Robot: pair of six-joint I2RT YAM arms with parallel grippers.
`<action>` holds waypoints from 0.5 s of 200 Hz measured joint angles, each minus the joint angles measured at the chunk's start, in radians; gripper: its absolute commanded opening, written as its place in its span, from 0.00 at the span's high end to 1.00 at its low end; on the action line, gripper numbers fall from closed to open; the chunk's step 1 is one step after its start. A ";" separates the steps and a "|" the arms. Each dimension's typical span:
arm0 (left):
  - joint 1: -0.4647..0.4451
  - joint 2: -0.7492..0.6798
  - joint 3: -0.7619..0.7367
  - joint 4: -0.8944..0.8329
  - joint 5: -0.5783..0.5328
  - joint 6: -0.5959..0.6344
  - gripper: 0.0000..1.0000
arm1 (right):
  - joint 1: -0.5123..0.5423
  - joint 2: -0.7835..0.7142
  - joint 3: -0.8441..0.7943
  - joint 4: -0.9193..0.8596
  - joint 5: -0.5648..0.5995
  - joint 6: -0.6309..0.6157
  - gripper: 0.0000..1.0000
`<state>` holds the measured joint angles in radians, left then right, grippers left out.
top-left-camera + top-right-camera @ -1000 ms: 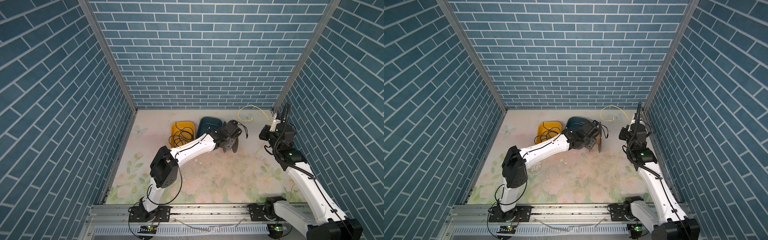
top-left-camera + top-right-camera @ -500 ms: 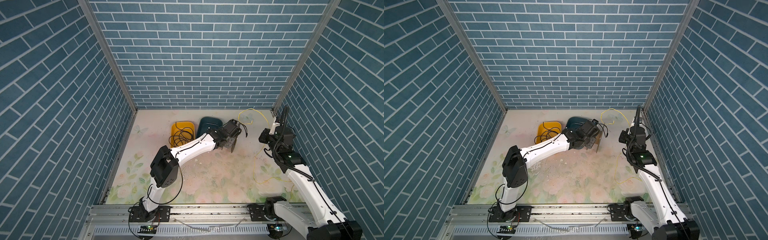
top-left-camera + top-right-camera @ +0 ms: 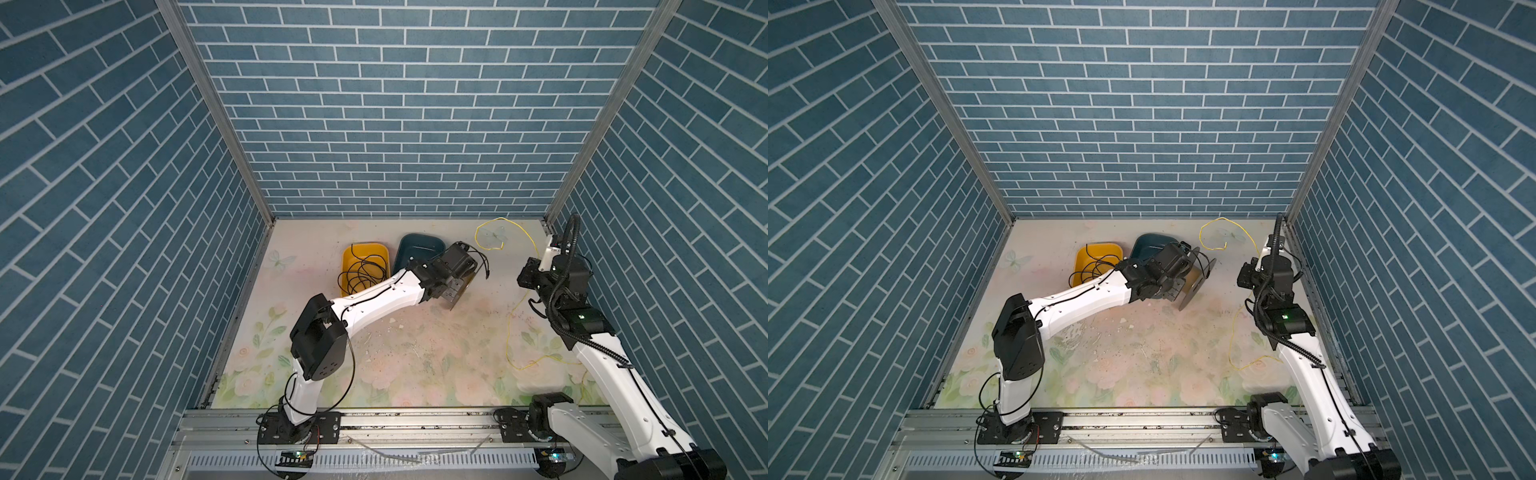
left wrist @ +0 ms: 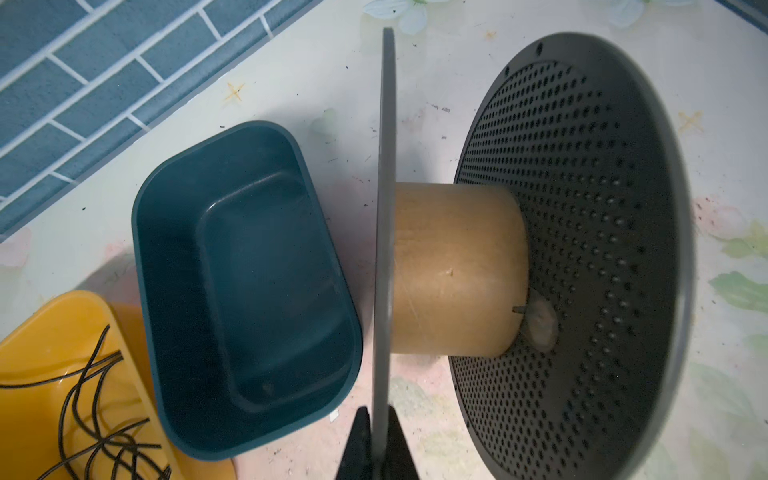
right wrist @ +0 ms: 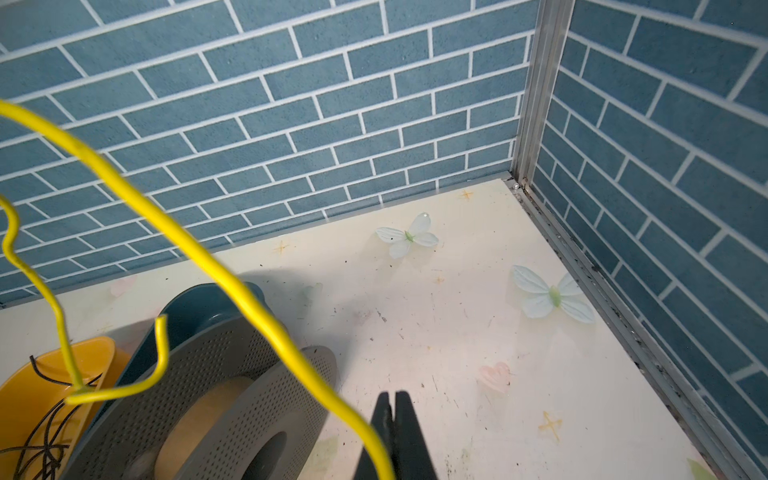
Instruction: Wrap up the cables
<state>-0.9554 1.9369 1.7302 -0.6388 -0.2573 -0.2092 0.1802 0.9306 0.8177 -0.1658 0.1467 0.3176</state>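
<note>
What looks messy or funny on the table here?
The yellow cable sprawls loose along the table's right side instead of sitting on the spool, whose brown core is bare. The right tool pinches the cable; the left tool clamps a spool disc. Black wires spill over the yellow bin's rim.

We saw blue brick-pattern back wall (image 3: 407, 124), white mortar lines, level courses. Either side of back wall, matching side walls (image 3: 104, 187), bricks on slant. Aluminium corner posts (image 3: 218, 112) stood where these met back wall. Below back wall lay pale floor (image 3: 415, 353), faded pink roses and green leaves printed, dirt specks; butterfly print (image 5: 409, 237) near back wall's foot. Opposite back wall, metal rail (image 3: 415, 422) edged floor. Light was soft and even.
</note>
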 measured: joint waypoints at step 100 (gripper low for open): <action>0.016 -0.372 -0.369 -0.089 0.015 -0.099 1.00 | 0.013 -0.025 -0.110 0.137 -0.311 0.000 1.00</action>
<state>-0.9390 1.5646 1.3613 -0.7280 -0.2420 -0.3080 0.1932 0.9054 0.7074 -0.0292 -0.1646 0.3180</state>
